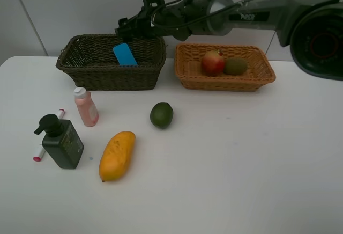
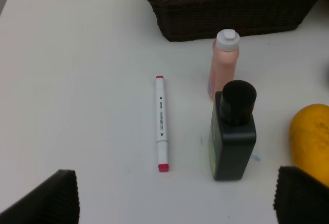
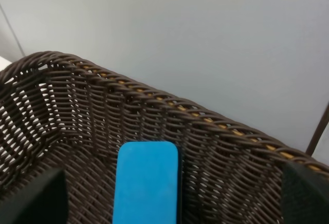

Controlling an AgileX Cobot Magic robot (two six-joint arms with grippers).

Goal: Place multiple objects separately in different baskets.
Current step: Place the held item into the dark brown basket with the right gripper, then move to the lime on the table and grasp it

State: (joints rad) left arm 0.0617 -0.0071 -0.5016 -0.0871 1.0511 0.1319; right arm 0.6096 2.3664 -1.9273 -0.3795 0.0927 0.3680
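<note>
Near edge of table (image 1: pixel 225 180): yellow-orange mango (image 1: pixel 117 156) lies on its side; dark-green pump bottle (image 1: pixel 61 143) upright just L of it; white-pink marker (image 2: pixel 161 124) flat beside the pump bottle, partly hidden behind it in the high view.

L gripper (image 2: pixel 175 203): pads spread wide, nothing btwn them; hangs above marker and pump bottle, touching neither; arm not in high view.

Mid table: pink bottle (image 1: pixel 86 107) upright, near pump bottle, apart from it; green avocado (image 1: pixel 161 115) alone, toward centre, well clear of both baskets.

Far side: dark brown-green basket (image 1: pixel 107 75) on L, orange-tan basket (image 1: pixel 225 81) on R, side by side, small gap btwn. Blue eraser block (image 1: pixel 125 55) inside dark basket, tilted up against the wicker wall. Red-green pomegranate (image 1: pixel 213 63) and brown kiwi (image 1: pixel 235 66) inside orange-tan basket, touching or nearly so.

R gripper (image 1: pixel 126 29): reaches across centre, sits over dark basket's back rim; pads wide apart; eraser lies below, held by nothing.

Progress, as judged: 3 of 8 items binned; sort looks like fruit → orange-tan, non-fruit → dark. Left to do: 5 on table; prob. mango + avocado to orange-tan; pink bottle, pump bottle, marker to dark. Under halfway.

Next, prob.: R arm must lift clear of the rim first; L gripper is best placed for marker or bottles.
</note>
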